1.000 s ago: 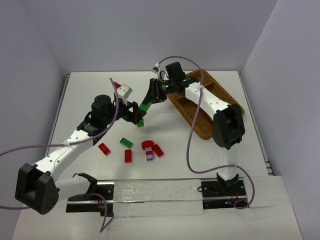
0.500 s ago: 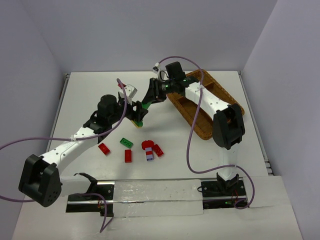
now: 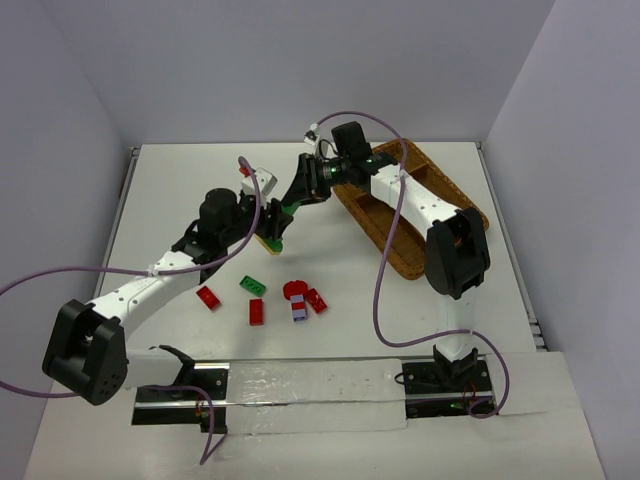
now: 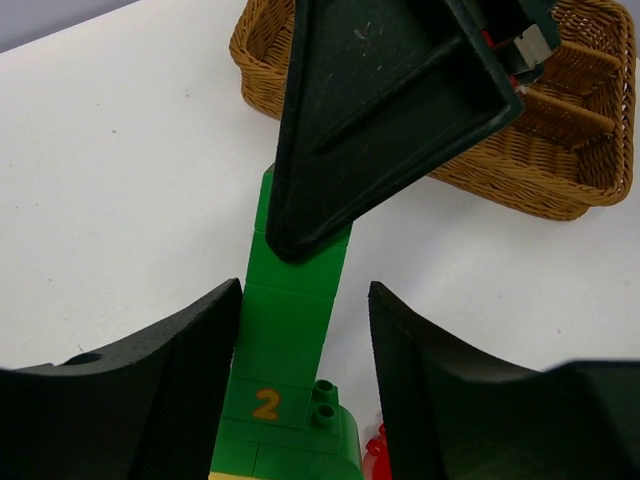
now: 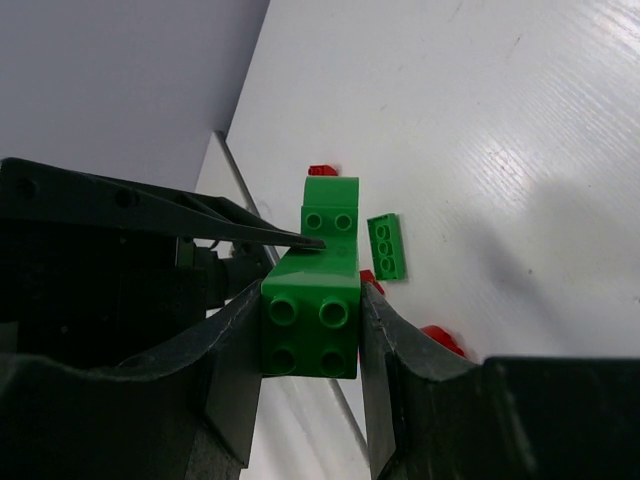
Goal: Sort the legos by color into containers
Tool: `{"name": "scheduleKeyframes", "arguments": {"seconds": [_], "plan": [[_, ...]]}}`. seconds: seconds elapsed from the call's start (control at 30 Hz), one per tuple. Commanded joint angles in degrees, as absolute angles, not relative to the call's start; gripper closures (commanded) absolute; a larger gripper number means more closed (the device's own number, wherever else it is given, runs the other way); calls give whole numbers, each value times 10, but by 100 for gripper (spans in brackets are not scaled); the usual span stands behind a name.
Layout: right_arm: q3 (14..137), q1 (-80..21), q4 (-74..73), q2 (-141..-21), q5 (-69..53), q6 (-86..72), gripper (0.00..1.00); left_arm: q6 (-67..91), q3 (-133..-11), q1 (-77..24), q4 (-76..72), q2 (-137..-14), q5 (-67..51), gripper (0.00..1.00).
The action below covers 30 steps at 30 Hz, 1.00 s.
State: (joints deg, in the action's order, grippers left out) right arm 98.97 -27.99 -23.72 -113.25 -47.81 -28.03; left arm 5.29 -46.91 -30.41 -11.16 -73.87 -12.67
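Over the far middle of the white table point(image 3: 170, 190), the left gripper point(image 3: 262, 226) and the right gripper point(image 3: 293, 203) meet at a green brick stack point(image 3: 281, 220) with a yellow end. Nearer the front edge lie 6 loose legos: 4 red legos point(image 3: 256, 312), 1 green lego point(image 3: 252, 285), 1 lilac-white lego point(image 3: 298, 313). The brown wicker tray point(image 3: 455, 184) sits toward the far right corner.

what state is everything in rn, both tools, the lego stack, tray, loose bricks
green stack, held up, tilted
right tool, shut on green stack
left tool, open, astride the stack's other end
tray, upright on table
loose bricks, lying on table, outside tray
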Motion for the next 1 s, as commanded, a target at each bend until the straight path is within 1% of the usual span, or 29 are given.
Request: {"name": "scheduleKeyframes", "arguments": {"seconds": [0.0,0.07,0.1,0.17,0.2,0.27,0.47,0.7,0.97], "plan": [[982,-284,-161,-1087,-531,-327,100,40,-499,-308,-151,-742,-123,45],[980,-285,-153,-1086,-534,-335,100,40,-500,-307,-153,-740,-120,53],[980,-285,-154,-1085,-533,-333,100,41,-502,-307,-154,-739,-115,64],[978,-285,-158,-1082,-529,-329,100,45,-507,-307,-153,-737,-104,89],[975,-285,-158,-1082,-528,-328,100,47,-510,-307,-147,-738,-101,100],[967,-284,-154,-1079,-531,-328,100,50,-513,-307,-141,-738,-94,100],[919,-276,-69,-1063,-563,-392,100,61,-475,-307,-153,-706,-76,100],[906,-260,-54,-1059,-539,-410,100,61,-460,-307,-136,-683,-72,100],[909,-252,-56,-1059,-529,-410,100,64,-454,-307,-134,-685,-75,100]]}}
